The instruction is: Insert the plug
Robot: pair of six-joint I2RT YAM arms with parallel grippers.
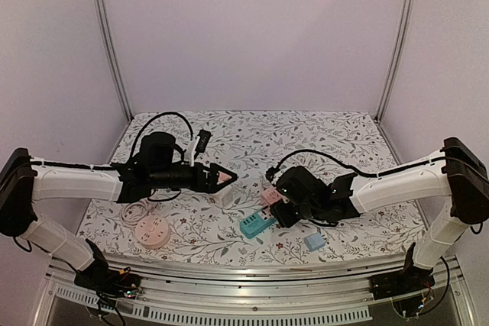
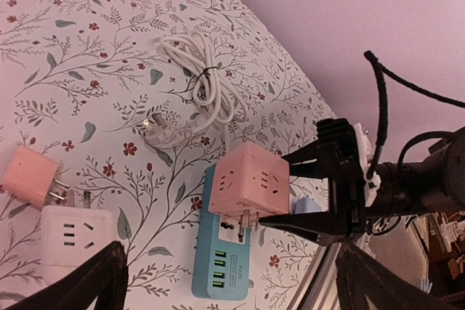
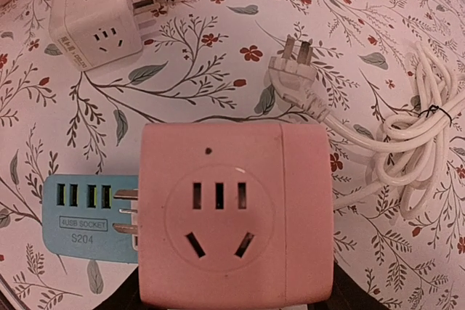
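Right fingers (image 2: 312,157): clamped on the pink cube (image 3: 232,212) from two sides, hanging it over the middle of the bench (image 1: 344,131), a bit toward the near edge.
Blue strip (image 3: 87,219): lying flat right under the cube, and nothing is pinning it down.
Prongs: the cube's pins sit right at the strip's face. Can't tell from these views whether they're lined up with the slots or partly in.
Left fingers (image 2: 87,281): spread wide, holding nothing, hovering left of centre and facing the cube.
White cube (image 2: 76,241): below the left fingers, with a small pink adapter (image 2: 29,176) just beside it. Both are apart from the strip.
White cable (image 2: 207,81): coiled on the far side of the pink cube, toward the far-right part of the bench and out of the way.
Risk 1: if the pins miss the slots, pushing down will probably just shove or tip the loose strip, since the left arm isn't bracing it.
Risk 2: the cube looks smooth, so it could twist in the pinch. Then the pins go in crooked and jam.
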